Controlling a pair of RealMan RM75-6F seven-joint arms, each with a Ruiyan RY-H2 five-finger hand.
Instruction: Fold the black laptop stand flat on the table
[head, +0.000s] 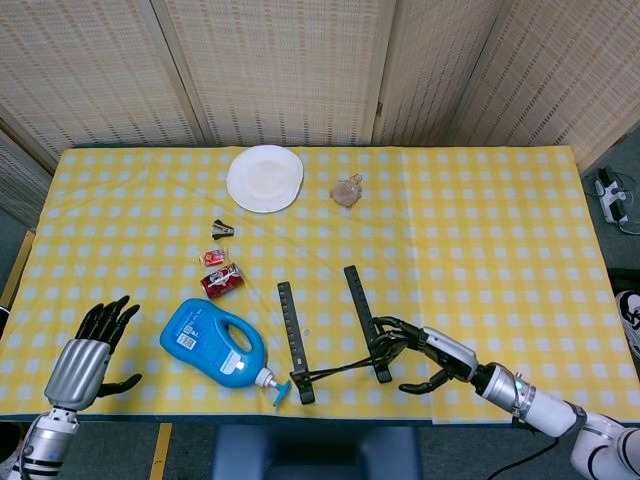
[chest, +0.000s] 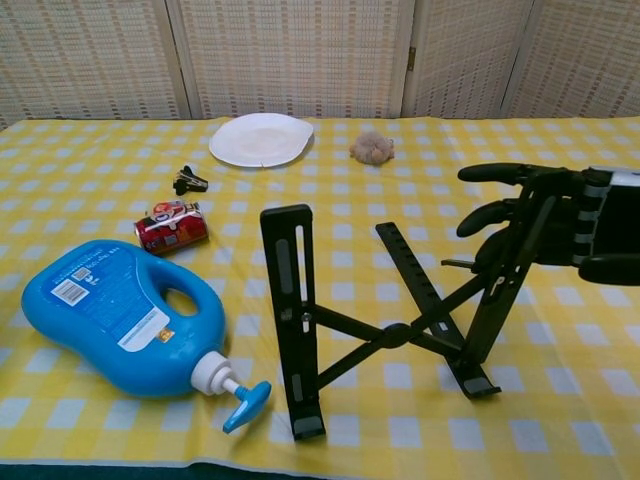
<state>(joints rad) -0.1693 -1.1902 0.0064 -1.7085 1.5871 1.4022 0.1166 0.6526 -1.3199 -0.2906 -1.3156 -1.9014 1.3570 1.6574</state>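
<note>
The black metal folding laptop stand (chest: 385, 330) sits at 6 o'clock on the yellow-and-white checked surface (head: 480, 230), right at the near edge. Its 2 long rails are raised and its crossed braces meet in the middle; in the chest view its near feet rest on the cloth. The right hand (chest: 560, 225) comes in from 4 o'clock, fingers (chest: 495, 172) curled around the top of the stand's right rail, gripping it. That rail leans over, and the head view shows the same grasp well above the cloth (head: 425, 350).

The left hand (head: 90, 350) hovers at 8 o'clock near the front corner, fingers spread apart and holding nothing; only the head view shows it.

Just to the stand's 9 o'clock lies the big blue plastic detergent jug (chest: 125, 315) on its side, its blue pump nozzle (chest: 245, 405) pointing toward the stand's left rail. Farther out at 10 o'clock lies a crushed red drink can (chest: 172, 226), with a small black binder clip (chest: 187, 181) beyond it. At 12 o'clock sits a white round plate (chest: 260, 138), and beside it at 1 o'clock a small beige crumpled lump (chest: 372, 148).
</note>
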